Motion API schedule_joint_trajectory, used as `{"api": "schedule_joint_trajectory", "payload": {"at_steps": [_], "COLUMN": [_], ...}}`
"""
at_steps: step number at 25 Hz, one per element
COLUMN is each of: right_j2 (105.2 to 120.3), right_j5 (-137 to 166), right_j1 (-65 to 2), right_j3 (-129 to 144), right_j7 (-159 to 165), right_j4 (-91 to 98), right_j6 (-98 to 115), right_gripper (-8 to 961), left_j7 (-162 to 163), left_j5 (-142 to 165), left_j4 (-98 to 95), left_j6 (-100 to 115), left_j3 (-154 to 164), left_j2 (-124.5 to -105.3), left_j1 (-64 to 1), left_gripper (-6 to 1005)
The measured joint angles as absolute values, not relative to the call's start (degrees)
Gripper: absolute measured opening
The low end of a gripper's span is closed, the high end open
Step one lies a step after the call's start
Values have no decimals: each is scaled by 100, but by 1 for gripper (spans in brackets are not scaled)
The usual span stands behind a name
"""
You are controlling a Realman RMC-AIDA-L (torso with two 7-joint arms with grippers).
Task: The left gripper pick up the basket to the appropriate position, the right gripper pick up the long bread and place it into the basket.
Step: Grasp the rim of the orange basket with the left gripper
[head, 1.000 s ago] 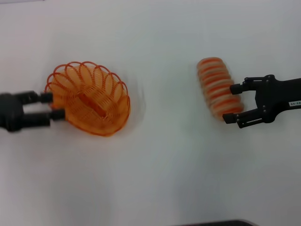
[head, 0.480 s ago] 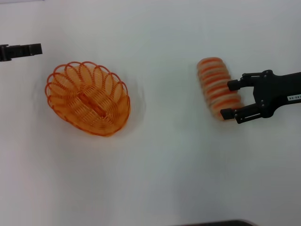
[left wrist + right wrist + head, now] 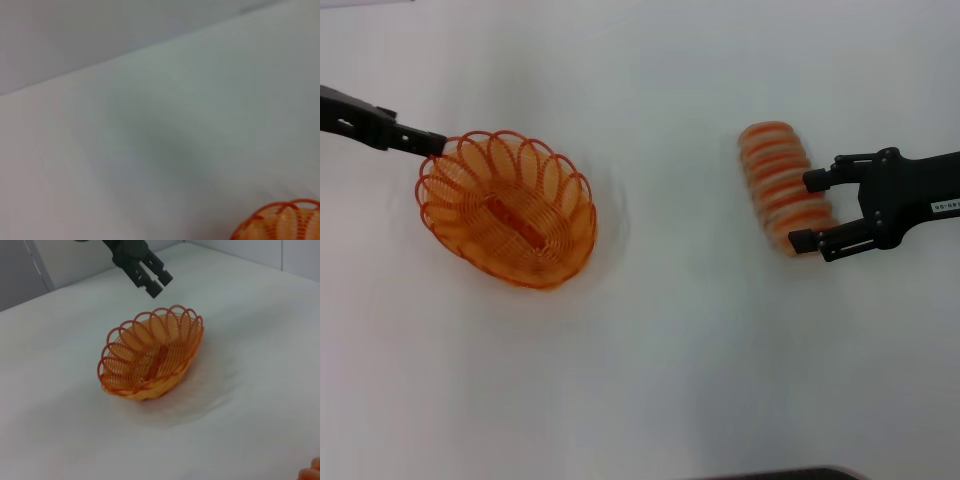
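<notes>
Head view: left end effector (image 3: 432,145) returned to basket (image 3: 508,210) rim, prongs spread apart; regrasp judged pending. Right end effector (image 3: 804,210) spread beside long bread (image 3: 782,186).

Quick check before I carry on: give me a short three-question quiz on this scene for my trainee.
1. Is the left gripper nearer the basket or the long bread?
2. The right gripper is: A) open at the long bread; B) shut on the basket; C) out of view.
3. True or false: the long bread lies in the basket.

Key: 1 basket; 2 A; 3 false.
</notes>
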State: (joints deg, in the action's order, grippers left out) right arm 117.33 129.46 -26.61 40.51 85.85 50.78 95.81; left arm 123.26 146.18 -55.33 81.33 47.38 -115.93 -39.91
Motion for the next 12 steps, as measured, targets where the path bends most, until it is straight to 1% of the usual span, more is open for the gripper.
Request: {"api": "schedule_joint_trajectory", "payload": {"at_steps": [7, 12], "right_j2": [11740, 11742], "right_j5": [12946, 12946], "right_j1": [-2660, -2654], "right_j3": [4052, 4052], "right_j7": [8587, 8587], "right_j4": [5080, 5080], "right_j6": [9583, 9583], "right_gripper": [945, 946], "left_j7": [12324, 12341], "left_j5": [14716, 15180], "left_j4": [-5571, -5550], "left_j6": [7950, 7689], "left_j3": [5469, 5617], "left_j2": [-11669, -11854], "left_j1": [-4170, -4263], "left_gripper": [842, 842]}}
